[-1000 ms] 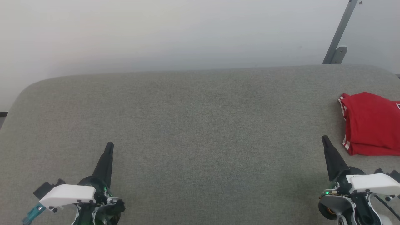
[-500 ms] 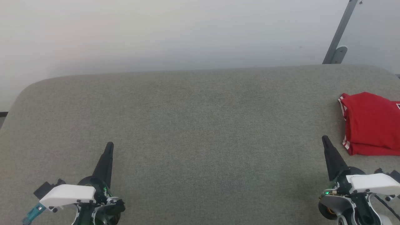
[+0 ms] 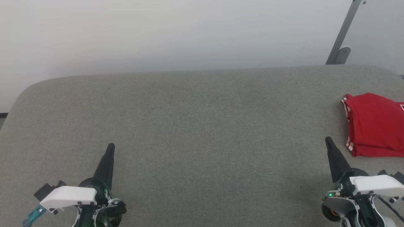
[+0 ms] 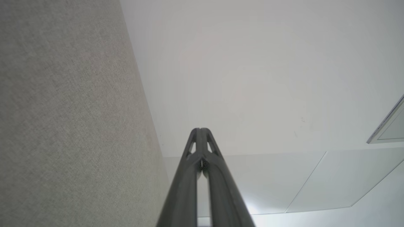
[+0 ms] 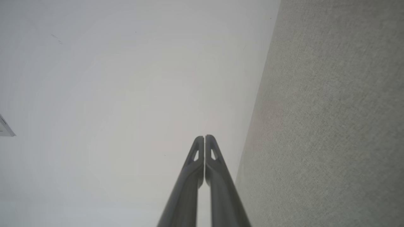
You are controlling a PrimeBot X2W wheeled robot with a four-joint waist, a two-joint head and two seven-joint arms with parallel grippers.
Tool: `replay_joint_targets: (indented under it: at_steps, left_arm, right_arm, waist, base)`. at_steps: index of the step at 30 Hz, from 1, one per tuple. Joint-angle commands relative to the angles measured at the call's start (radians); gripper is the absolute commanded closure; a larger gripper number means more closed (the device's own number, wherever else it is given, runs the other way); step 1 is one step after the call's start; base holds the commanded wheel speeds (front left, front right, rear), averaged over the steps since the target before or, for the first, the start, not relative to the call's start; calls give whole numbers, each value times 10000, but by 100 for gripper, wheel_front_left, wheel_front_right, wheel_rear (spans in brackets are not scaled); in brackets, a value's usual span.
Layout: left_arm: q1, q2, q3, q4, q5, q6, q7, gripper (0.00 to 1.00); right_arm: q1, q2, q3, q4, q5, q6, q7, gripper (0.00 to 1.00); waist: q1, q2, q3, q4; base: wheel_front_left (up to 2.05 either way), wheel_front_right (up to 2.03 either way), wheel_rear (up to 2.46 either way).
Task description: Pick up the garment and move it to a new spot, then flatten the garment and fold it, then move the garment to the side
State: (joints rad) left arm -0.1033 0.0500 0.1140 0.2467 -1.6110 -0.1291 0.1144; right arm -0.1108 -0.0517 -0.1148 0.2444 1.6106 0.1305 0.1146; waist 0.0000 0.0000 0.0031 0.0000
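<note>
The left fingers [image 3: 105,164] and right fingers [image 3: 336,160] rest clenched and empty in the head view, with the folded garment [image 3: 374,126] at the tabletop's [image 3: 202,119] far right. The left wrist view shows tips pressed together, and so does the right wrist view. A careless right-arm sweep could drag the fold open.

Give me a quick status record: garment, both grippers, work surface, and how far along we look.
garment: red, folded into a compact stack, striped trim along its left edge
garment place: far right of the grey fabric surface, cut off by the head view's right edge
left gripper: shut, empty, low at the near left
right gripper: shut, empty, close to the garment but apart from it
task stage: garment looks folded and set to the side; lettering not visible
</note>
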Motion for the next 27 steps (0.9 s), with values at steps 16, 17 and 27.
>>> replay_joint_targets:
  at_steps: [16, 17, 27]
  left_arm:
    - [-116, -23, -7, -28, -36, -29, 30, 100]
    - [-116, -23, -7, -28, -36, -29, 30, 100]
    - [-116, -23, -7, -28, -35, -29, 30, 100]
  right_arm:
    - [60, 36, -5, -22, 44, 2, 28, 100]
    - [60, 36, -2, -22, 44, 2, 28, 100]
    - [60, 36, -3, -22, 43, 2, 28, 100]
  waist:
    - [0, 0, 0, 0]
    - [0, 0, 0, 0]
    - [0, 0, 0, 0]
  base:
    - [0, 0, 0]
    - [0, 0, 0]
    - [0, 0, 0]
